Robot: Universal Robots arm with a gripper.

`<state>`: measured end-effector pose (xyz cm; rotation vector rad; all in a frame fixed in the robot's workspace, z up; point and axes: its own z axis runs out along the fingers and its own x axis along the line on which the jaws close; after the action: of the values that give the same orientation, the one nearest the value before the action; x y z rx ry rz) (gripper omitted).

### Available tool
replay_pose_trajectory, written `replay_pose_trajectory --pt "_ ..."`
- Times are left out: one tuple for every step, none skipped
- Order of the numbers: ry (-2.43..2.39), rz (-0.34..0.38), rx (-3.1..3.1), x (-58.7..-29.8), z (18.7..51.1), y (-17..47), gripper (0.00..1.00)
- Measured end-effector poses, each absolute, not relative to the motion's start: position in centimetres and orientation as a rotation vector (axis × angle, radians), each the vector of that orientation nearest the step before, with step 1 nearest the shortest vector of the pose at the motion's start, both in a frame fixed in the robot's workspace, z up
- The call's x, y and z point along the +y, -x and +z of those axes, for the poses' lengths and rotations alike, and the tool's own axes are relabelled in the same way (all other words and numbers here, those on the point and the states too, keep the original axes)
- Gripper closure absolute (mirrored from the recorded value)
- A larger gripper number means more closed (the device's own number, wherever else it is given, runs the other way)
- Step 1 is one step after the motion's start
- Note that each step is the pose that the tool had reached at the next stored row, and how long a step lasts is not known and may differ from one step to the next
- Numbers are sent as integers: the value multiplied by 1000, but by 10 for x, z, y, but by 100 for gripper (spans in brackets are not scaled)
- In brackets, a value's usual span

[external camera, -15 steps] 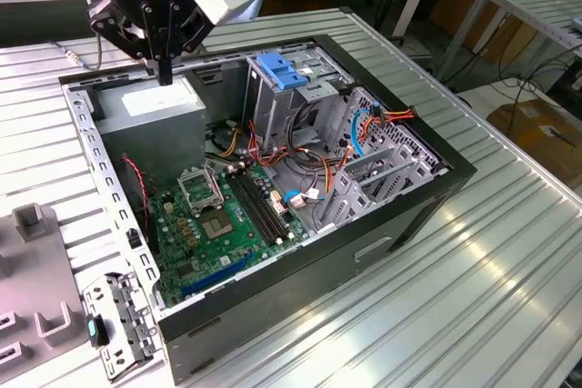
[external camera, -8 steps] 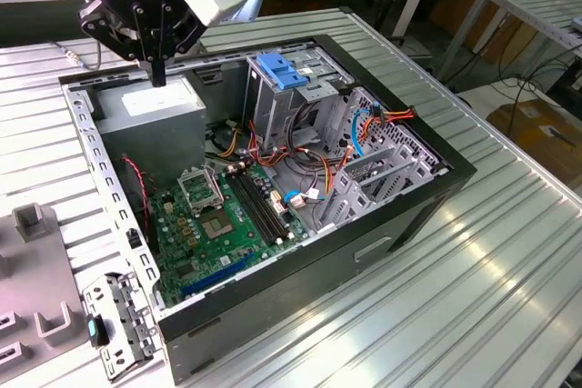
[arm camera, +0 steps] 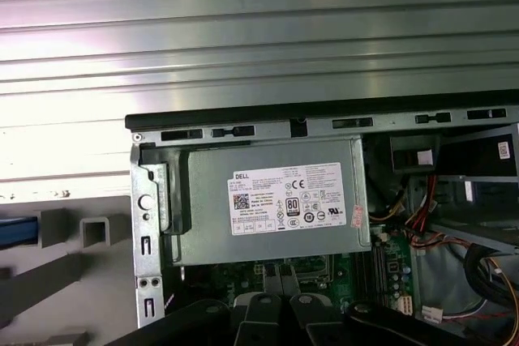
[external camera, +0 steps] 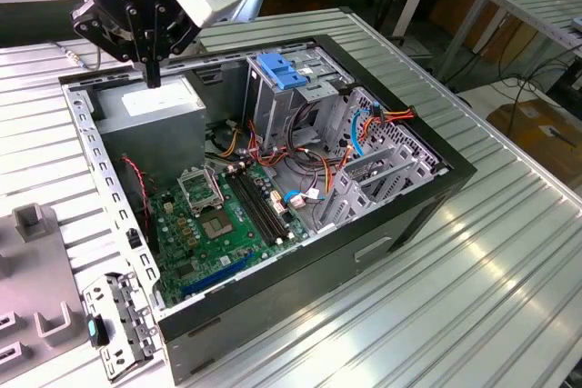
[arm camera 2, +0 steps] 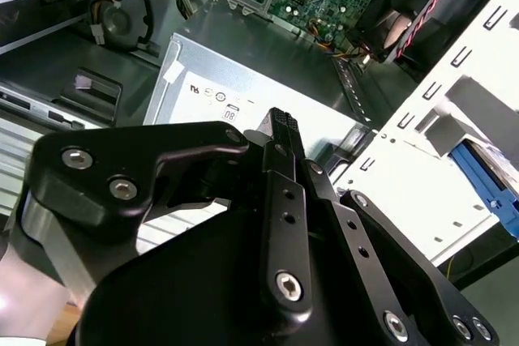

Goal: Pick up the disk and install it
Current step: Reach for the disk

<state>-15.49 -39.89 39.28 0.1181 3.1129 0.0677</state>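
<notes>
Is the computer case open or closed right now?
Open: the computer case lies without its side panel, motherboard and power supply exposed.

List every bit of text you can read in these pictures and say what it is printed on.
White sticker on the grey metal box: "DELL" and "80"; the other print and round marks are too small to quote reliably.
Small white tag on a black part inside the computer case: too small to read.
Green circuit board: white markings, too small to read.
No other text can be quoted with confidence.
</notes>
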Motion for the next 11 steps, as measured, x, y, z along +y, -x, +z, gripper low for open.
replay_pose_trajectory --pt "-118 68 3113 -399 393 156 89" --pt "-118 68 3113 -399 393 156 89" --pt "-118 68 3113 -399 393 157 89" --pt "-118 68 3113 -399 393 158 89" --pt "-118 68 3113 -399 393 158 89" --pt "-118 68 3113 -399 393 159 89" --pt "-118 68 3113 -399 393 159 89" --pt "-118 68 3113 -399 393 160 89" --pt "-118 68 3113 -399 393 160 89" --pt "-118 68 3113 -399 393 161 89" --pt "-118 68 3113 -399 393 161 89"
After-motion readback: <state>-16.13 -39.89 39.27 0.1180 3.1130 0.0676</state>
